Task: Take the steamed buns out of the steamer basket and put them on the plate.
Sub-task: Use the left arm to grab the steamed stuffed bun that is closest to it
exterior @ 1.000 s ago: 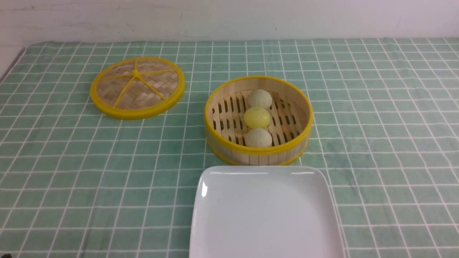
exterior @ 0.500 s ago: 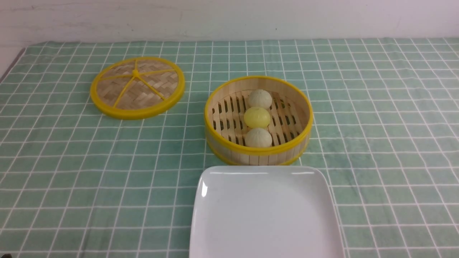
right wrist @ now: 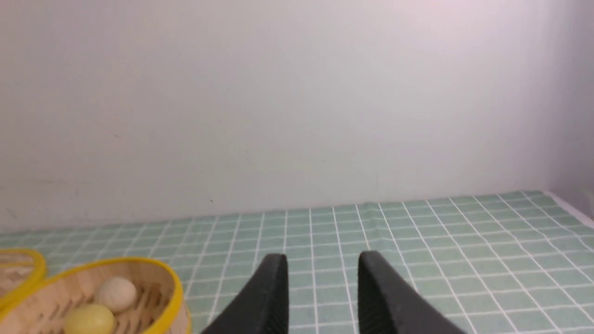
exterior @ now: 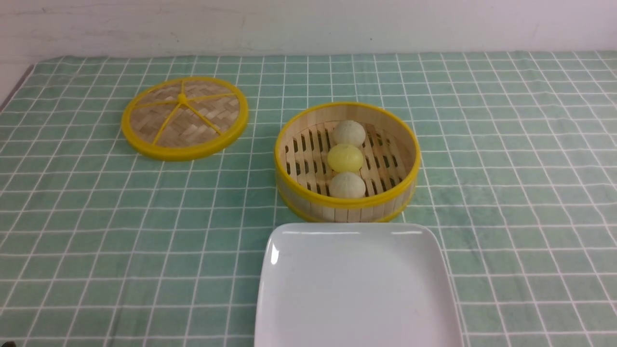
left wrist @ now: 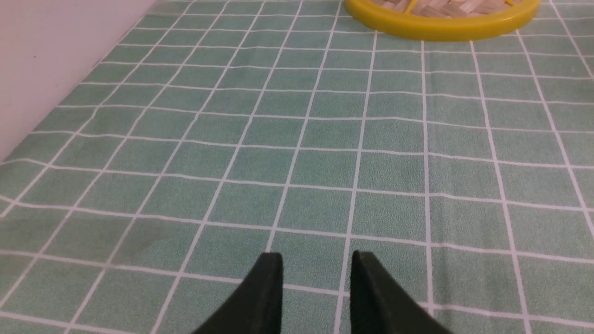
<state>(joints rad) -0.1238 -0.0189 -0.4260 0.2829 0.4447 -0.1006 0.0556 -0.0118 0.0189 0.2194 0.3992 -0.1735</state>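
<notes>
Three steamed buns (exterior: 345, 158) are being held in the steamer basket (exterior: 348, 201), lined up near to far on its slatted floor: off-white bun nearest, pale yellow bun in the middle, off-white bun farthest. Pleated tops are being shown on the off-white ones. The basket is being supported by the table (exterior: 506, 193), under a green cloth with a white grid. The plate (exterior: 359, 284), white and square with rounded corners, is being placed just on the near side of the basket, its near edge being cut off by the front view; no bun is being carried by it. The woven lid (exterior: 184, 118), yellow-rimmed and spoked, is being kept flat on the cloth, left of the basket and apart from it. The left pincer (left wrist: 316, 260) is being held partly open, dark fingertips being separated by a gap, nothing being gripped. The right pincer (right wrist: 323, 260) is likewise being held partly open, nothing being gripped. A pale wall (exterior: 308, 26) is being seen behind the table.
</notes>
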